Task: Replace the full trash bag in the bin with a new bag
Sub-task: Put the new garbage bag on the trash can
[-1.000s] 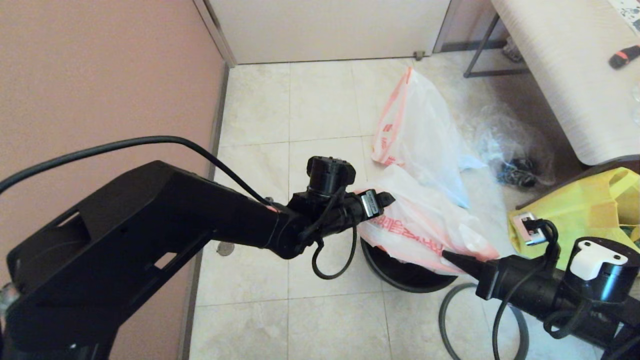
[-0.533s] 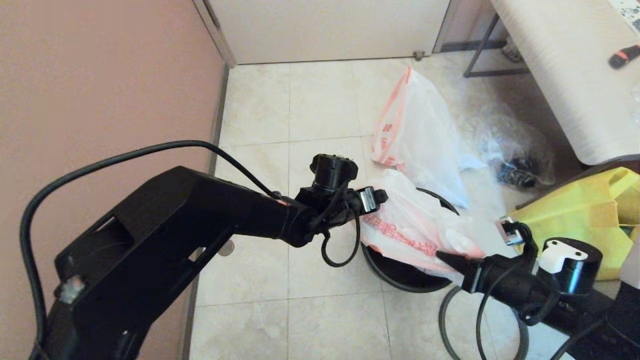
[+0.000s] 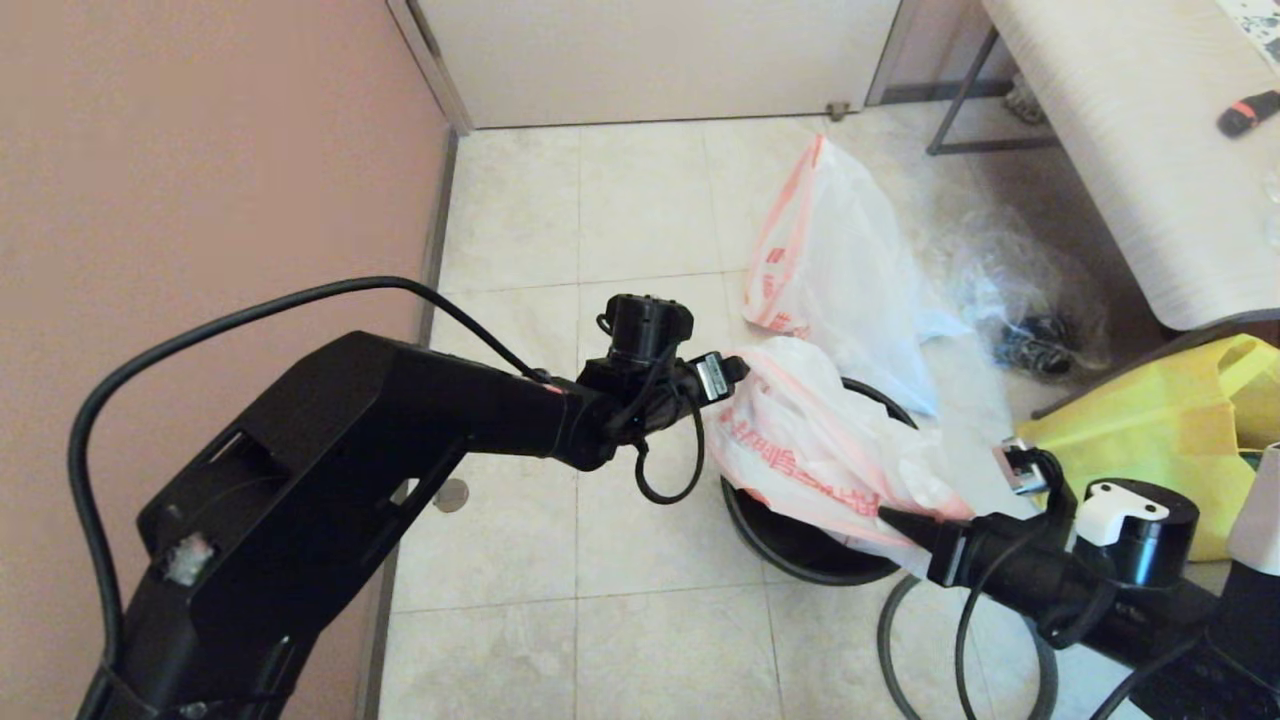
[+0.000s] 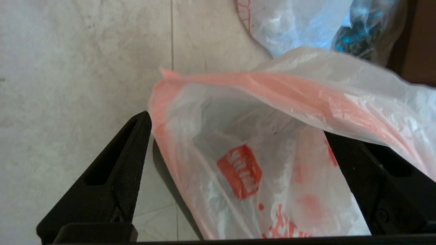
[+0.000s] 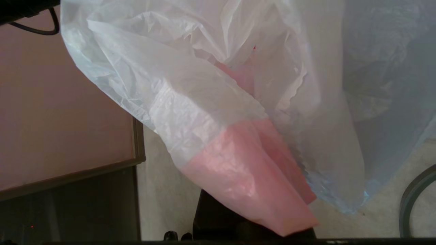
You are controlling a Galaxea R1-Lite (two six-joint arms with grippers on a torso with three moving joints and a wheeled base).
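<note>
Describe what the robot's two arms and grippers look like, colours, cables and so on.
Both arms are matte black with loose black cables looping alongside. The left gripper has two wedge-shaped black fingers with hollow slots. The right gripper tapers to a black point, and a white cap sits on its wrist. Each wrist carries a small silver connector.

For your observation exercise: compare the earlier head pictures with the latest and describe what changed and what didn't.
The left gripper drew back leftward, jaws open around the new bag. The right gripper stays shut on it. The bin, now more exposed, and the full trash bag stayed put.
</note>
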